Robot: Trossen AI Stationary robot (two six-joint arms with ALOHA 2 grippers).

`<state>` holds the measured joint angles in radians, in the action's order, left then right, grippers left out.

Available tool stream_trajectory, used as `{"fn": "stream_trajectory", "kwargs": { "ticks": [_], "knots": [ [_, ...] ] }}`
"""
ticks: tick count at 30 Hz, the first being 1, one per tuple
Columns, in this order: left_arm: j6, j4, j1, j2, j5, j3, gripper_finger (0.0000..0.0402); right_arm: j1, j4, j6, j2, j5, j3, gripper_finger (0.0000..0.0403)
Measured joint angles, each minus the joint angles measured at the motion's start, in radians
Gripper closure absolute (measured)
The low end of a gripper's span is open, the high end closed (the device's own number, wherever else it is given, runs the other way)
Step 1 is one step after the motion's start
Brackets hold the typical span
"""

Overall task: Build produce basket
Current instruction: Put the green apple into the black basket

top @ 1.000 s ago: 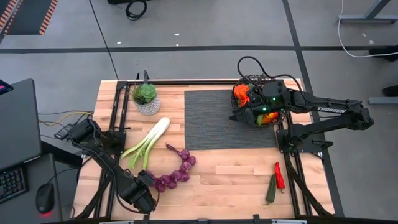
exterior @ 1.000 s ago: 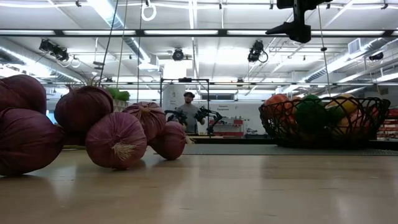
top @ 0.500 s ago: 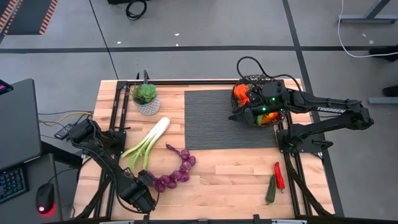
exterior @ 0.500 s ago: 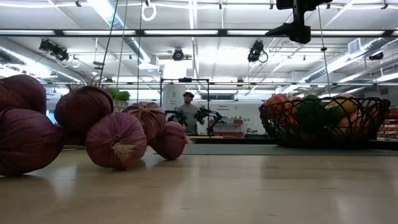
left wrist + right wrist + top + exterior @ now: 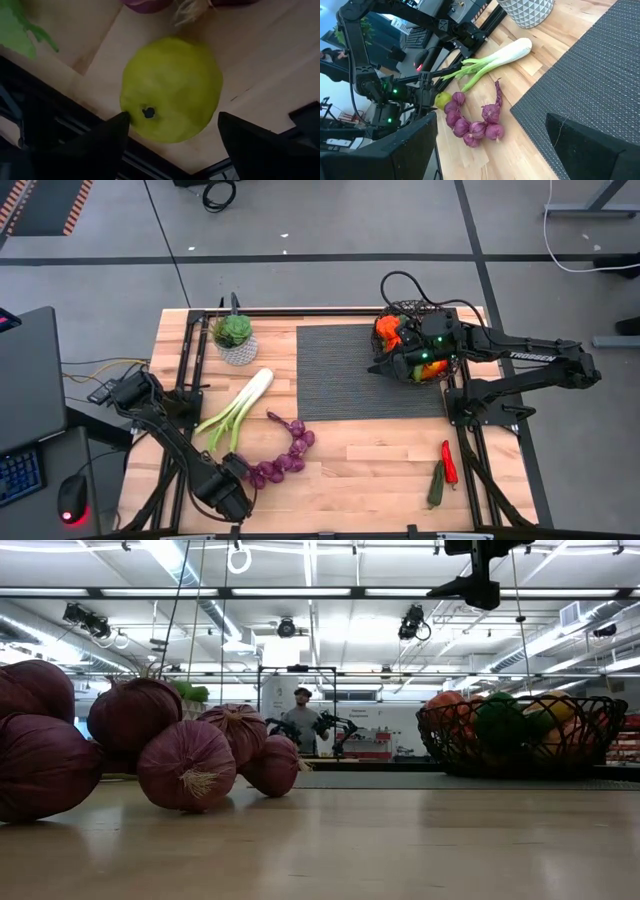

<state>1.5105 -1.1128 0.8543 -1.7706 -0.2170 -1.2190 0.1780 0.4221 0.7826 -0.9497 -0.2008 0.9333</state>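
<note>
Yellow-green fruit (image 5: 171,90) between open left gripper (image 5: 172,142) jaws

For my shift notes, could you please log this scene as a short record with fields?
basket: on the grey mat, holding produce
left end effector: open, fingers either side of a yellow-green fruit
right end effector: open, above the basket
still on table: leek, purple onion string, chillies
</note>
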Motion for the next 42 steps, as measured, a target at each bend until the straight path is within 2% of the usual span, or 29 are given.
{"fn": "stream_trajectory", "kwargs": {
  "ticks": [12, 19, 29, 42],
  "knots": [
    [-0.043, 0.085, 0.001, -0.001, -0.042, 0.000, 0.0083, 0.000, 0.001, 0.000, 0.000, -0.002, 0.000, 0.0027],
    [-0.030, 0.100, -0.005, -0.001, -0.041, 0.000, 0.0048, 0.000, 0.001, -0.001, 0.000, -0.002, 0.000, 0.0027],
    [-0.005, 0.097, -0.005, -0.001, -0.031, 0.000, 0.0046, 0.000, 0.002, -0.008, 0.000, -0.002, 0.000, 0.0027],
    [-0.066, 0.166, -0.007, -0.001, -0.031, 0.000, 0.0046, 0.000, 0.004, -0.019, 0.001, -0.010, 0.000, 0.0027]
  ]
}}
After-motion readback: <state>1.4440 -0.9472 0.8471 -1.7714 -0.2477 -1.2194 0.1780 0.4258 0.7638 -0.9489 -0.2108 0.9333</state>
